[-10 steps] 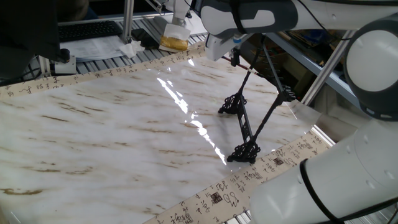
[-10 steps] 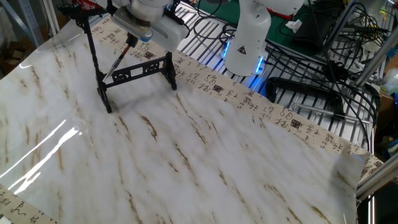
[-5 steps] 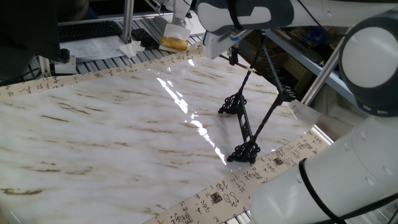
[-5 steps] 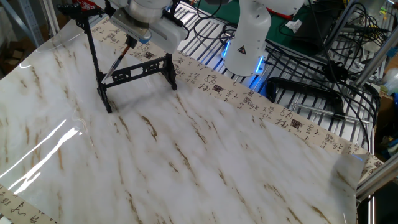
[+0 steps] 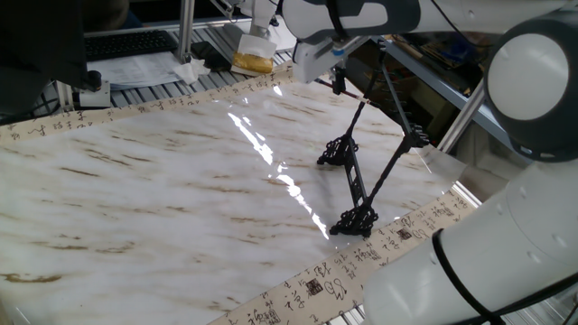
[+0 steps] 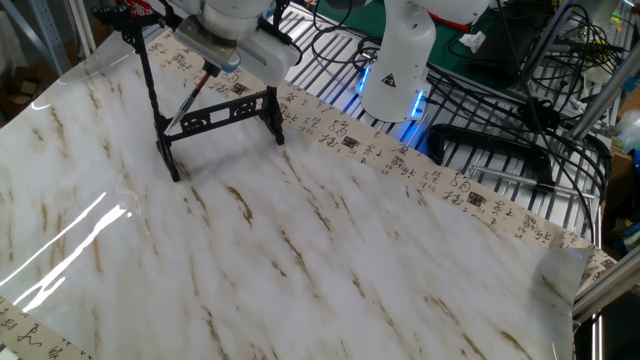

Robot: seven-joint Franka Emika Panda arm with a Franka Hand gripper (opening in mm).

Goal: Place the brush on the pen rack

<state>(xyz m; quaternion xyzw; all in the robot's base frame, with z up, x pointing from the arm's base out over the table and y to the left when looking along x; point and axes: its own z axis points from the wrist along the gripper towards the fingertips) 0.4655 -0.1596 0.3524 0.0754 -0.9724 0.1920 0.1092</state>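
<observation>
The black pen rack (image 5: pixel 357 185) stands at the right of the marble-patterned table, and in the other fixed view it is at the top left (image 6: pixel 215 115). My gripper (image 5: pixel 337 79) hangs over the rack's far end, and it shows from the other side too (image 6: pixel 211 66). It is shut partway along the handle of the thin reddish-brown brush (image 6: pixel 188 98). The brush slants down from the fingers in the air, well above the rack's low bar, and a short red part shows under the gripper (image 5: pixel 343 88). The fingertips are mostly hidden by the hand.
A paper border printed with characters (image 6: pixel 400 160) runs along the table edges. The arm's white base (image 6: pixel 395 60) stands behind the table among cables and a slatted frame. A keyboard (image 5: pixel 126 43) and a yellowish block (image 5: pixel 253 61) lie beyond the far edge.
The gripper has stayed almost in place above the rack. The brush stays slanted in the gripper.
</observation>
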